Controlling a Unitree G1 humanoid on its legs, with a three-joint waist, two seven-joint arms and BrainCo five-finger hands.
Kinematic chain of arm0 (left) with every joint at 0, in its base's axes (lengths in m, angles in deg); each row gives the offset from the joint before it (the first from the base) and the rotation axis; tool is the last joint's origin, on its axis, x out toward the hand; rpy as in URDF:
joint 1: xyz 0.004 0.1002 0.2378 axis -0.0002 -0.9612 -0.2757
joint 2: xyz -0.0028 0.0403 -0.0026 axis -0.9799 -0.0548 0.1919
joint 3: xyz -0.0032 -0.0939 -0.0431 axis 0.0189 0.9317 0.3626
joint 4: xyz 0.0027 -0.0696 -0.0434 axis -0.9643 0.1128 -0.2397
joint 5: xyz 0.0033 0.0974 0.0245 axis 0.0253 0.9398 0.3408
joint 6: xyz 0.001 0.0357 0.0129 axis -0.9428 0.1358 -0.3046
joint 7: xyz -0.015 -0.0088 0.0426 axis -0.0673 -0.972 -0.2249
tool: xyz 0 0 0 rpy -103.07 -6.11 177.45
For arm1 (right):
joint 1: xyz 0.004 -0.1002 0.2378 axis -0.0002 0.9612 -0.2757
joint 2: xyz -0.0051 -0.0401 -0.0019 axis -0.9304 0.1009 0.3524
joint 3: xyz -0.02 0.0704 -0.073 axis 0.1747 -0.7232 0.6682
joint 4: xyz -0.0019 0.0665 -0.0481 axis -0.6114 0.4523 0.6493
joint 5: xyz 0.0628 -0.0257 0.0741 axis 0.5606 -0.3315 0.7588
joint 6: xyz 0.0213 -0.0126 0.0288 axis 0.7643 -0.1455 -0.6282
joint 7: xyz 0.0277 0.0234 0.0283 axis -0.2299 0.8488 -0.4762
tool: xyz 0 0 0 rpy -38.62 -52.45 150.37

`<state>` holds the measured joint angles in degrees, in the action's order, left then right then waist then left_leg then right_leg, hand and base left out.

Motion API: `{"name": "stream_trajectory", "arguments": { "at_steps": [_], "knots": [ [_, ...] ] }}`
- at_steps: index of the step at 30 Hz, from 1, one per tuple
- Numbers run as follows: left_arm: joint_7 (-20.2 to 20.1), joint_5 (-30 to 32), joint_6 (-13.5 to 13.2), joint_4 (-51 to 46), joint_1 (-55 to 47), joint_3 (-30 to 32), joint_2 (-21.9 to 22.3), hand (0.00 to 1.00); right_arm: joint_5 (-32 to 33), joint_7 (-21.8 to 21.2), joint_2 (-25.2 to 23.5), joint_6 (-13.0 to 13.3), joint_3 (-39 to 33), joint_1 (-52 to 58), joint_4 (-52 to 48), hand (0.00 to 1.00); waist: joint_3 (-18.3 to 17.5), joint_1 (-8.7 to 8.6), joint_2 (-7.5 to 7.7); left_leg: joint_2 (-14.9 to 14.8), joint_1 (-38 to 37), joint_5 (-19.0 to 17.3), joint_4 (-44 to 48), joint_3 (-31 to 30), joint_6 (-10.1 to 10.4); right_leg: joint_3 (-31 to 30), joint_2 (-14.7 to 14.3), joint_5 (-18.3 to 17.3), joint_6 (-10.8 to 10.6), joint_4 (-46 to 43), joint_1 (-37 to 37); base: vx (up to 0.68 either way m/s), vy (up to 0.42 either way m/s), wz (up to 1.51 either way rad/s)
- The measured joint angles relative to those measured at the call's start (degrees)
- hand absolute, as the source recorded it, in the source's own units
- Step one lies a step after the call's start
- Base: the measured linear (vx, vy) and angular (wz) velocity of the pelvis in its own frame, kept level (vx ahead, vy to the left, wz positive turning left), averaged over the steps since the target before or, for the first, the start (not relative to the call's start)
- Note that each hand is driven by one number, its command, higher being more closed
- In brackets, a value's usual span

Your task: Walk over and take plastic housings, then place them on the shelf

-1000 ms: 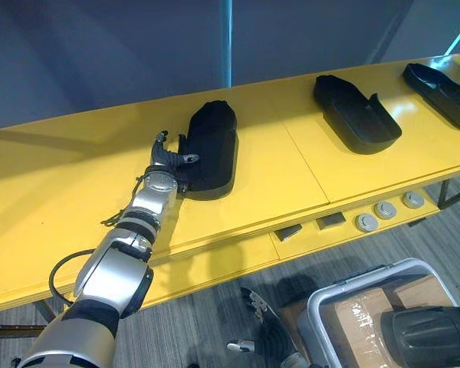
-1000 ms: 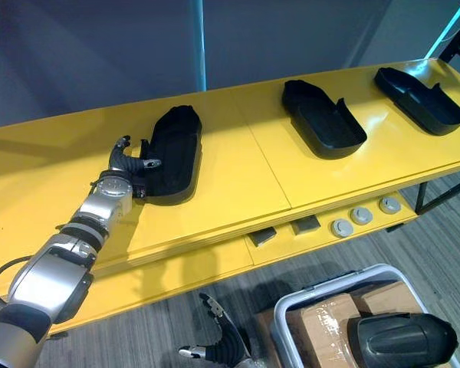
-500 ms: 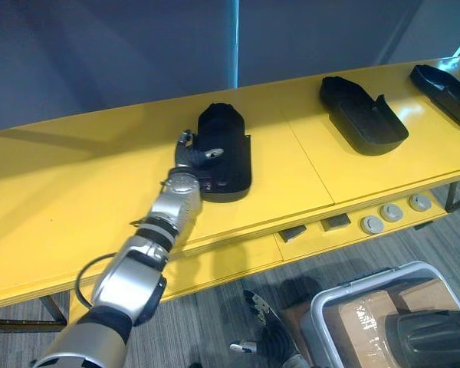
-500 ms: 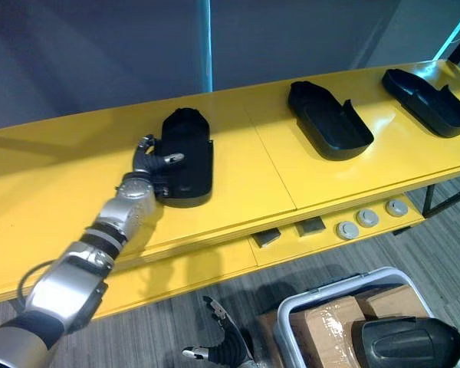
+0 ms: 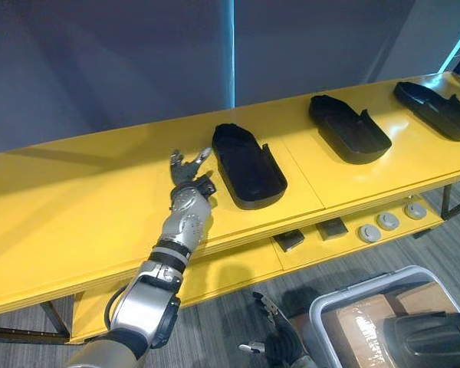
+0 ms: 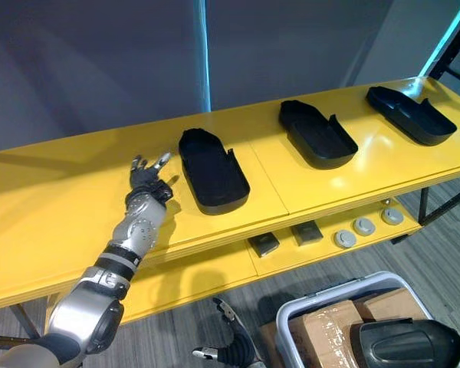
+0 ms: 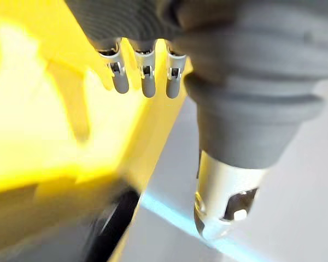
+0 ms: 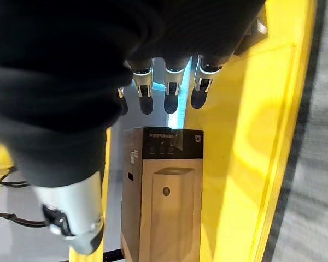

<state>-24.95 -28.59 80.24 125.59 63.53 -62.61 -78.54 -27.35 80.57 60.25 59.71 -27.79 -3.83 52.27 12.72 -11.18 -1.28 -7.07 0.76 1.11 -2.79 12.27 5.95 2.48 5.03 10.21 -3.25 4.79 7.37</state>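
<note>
A black plastic housing (image 5: 249, 165) lies hollow side up on the yellow shelf top (image 5: 77, 199). My left hand (image 5: 188, 172) hovers just to its left, apart from it, fingers spread and straight (image 7: 147, 82), holding nothing. Two more black housings (image 5: 349, 128) (image 5: 437, 103) lie further right on the same surface. Another black housing (image 5: 429, 337) rests on the boxes in a bin at the lower right. My right hand (image 6: 230, 353) hangs low near the floor, its fingers (image 8: 169, 95) straight and empty.
A grey-rimmed bin (image 5: 322, 307) with cardboard boxes stands on the floor at the lower right. Round grey parts (image 5: 387, 222) and dark blocks (image 5: 290, 240) sit on the lower yellow ledge. A tall cardboard box (image 8: 161, 196) shows past my right hand.
My left hand has let go of the nearest housing and drawn back to its left, fingers spread. The housing now lies angled with its hollow side up. The camera has shifted.
</note>
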Motion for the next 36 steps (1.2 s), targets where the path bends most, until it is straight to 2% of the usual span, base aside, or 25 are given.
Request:
{"name": "stream_trajectory", "arguments": {
  "at_steps": [2,5,7,8,10,13,14,15,17,19,24,27,30,36],
  "knots": [
    [2.2,5.1,0.7,-6.2,-5.2,1.7,0.1,0.00,0.0,0.4,0.2,0.3,-2.1,0.0,-1.1,1.00,-0.1,0.56,0.02,0.0,-0.4,0.0,0.0,0.0,0.0,0.0,0.0,0.0,0.0,0.0,-0.5,0.00,0.000,0.00],
    [5.0,13.2,1.0,-24.6,-19.0,2.4,1.7,0.00,0.0,1.9,0.2,1.2,-9.5,-1.4,-3.7,1.00,-1.0,1.81,-0.08,0.2,-0.4,0.0,-0.1,-0.2,0.0,0.4,-0.1,0.0,0.0,0.0,-0.5,0.00,0.008,0.04],
    [5.0,19.5,0.6,-37.4,-31.3,1.2,4.4,0.00,0.0,4.0,0.7,1.6,-16.7,-5.1,-3.8,1.00,-2.1,2.65,-0.60,0.2,0.1,0.0,-0.3,-0.9,0.0,1.3,0.1,-0.2,-0.2,0.0,-0.5,0.00,0.005,0.17],
    [4.9,21.4,0.2,-40.8,-35.0,0.3,5.1,0.00,0.0,4.7,0.8,1.8,-19.0,-6.6,-3.8,1.00,-2.3,2.78,-0.82,0.2,0.3,0.1,-0.4,-1.4,-0.1,1.7,0.1,-0.2,-0.3,0.0,-0.5,-0.02,0.009,0.25],
    [2.0,26.5,-2.1,-50.6,-47.7,-3.7,6.4,0.00,0.1,8.2,1.6,2.7,-25.4,-13.8,-3.7,1.00,-3.2,4.81,-1.62,0.4,1.7,0.2,-1.0,-1.5,0.1,2.0,0.2,-0.3,-0.4,0.0,0.9,-0.03,0.016,0.17],
    [-2.7,29.7,-5.1,-55.8,-56.0,-7.2,6.4,0.00,0.3,10.8,2.0,3.6,-27.3,-20.9,-2.7,1.00,-3.5,6.41,-2.41,0.2,3.4,1.3,-1.3,-3.1,0.0,3.6,0.2,-0.4,-0.4,0.0,1.8,-0.03,-0.001,0.28],
    [-3.5,29.7,-5.7,-56.7,-57.3,-8.3,6.4,0.00,0.3,10.9,2.1,3.7,-27.1,-22.0,-2.3,1.00,-3.6,6.79,-2.51,0.2,3.7,1.3,-1.2,-3.3,0.0,4.2,0.2,-0.3,-0.4,0.0,1.9,-0.02,-0.004,0.29],
    [-6.1,29.5,-6.7,-57.9,-59.9,-10.0,6.4,0.00,0.3,11.0,2.3,3.9,-26.9,-23.6,-1.8,1.00,-3.6,7.33,-2.85,0.2,4.3,1.6,-1.2,-4.1,0.1,4.9,0.2,-0.3,-0.4,0.0,2.1,0.00,0.007,0.31],
    [-9.5,28.3,-7.9,-59.7,-64.1,-12.7,6.2,0.00,0.6,11.0,2.6,4.4,-26.1,-26.8,0.7,1.00,-3.4,7.40,-3.36,0.3,5.1,2.0,-1.3,-5.4,0.2,6.1,0.5,-0.3,-0.4,0.0,2.2,0.01,0.023,0.34],
    [-15.2,22.9,-9.4,-61.3,-68.0,-15.9,5.2,0.00,4.8,11.0,2.6,4.7,-26.2,-31.2,5.7,1.00,-3.3,8.53,-3.77,0.6,6.2,2.7,-1.7,-6.3,0.0,7.0,0.7,-0.3,-0.4,0.0,2.9,0.02,0.044,0.25],
    [-23.1,13.4,-12.0,-63.2,-71.8,-20.2,4.2,0.00,13.3,10.3,2.4,4.8,-26.2,-38.1,16.8,1.00,-2.7,10.27,-4.80,1.3,7.6,3.5,-2.1,-8.9,-0.1,9.3,1.6,-0.5,-0.6,0.0,3.2,0.02,0.040,0.27],
    [-26.1,9.1,-12.3,-63.5,-73.1,-22.4,4.2,0.00,17.0,10.2,2.5,5.0,-26.4,-41.8,20.8,1.00,-2.4,11.30,-5.09,1.5,8.0,3.6,-2.1,-9.4,-0.3,9.7,1.8,-0.6,-0.8,0.0,3.3,0.02,0.039,0.11],
    [-28.1,8.3,-12.3,-63.5,-73.2,-23.4,4.2,0.00,20.3,10.2,2.5,5.9,-26.7,-45.5,24.1,1.00,-2.2,11.80,-5.16,1.9,8.5,3.9,-2.1,-9.8,-0.6,10.1,2.1,-0.7,-0.8,-0.1,3.6,0.01,0.023,0.07],
    [-28.8,8.2,-12.4,-63.6,-73.1,-24.1,4.1,0.00,23.1,9.8,2.9,7.5,-28.9,-52.0,30.4,1.00,-0.8,12.25,-5.15,2.2,9.1,4.6,-2.2,-11.4,-0.7,11.4,2.5,-0.7,-0.9,-0.3,3.5,0.00,0.018,0.13]
  ]
}}
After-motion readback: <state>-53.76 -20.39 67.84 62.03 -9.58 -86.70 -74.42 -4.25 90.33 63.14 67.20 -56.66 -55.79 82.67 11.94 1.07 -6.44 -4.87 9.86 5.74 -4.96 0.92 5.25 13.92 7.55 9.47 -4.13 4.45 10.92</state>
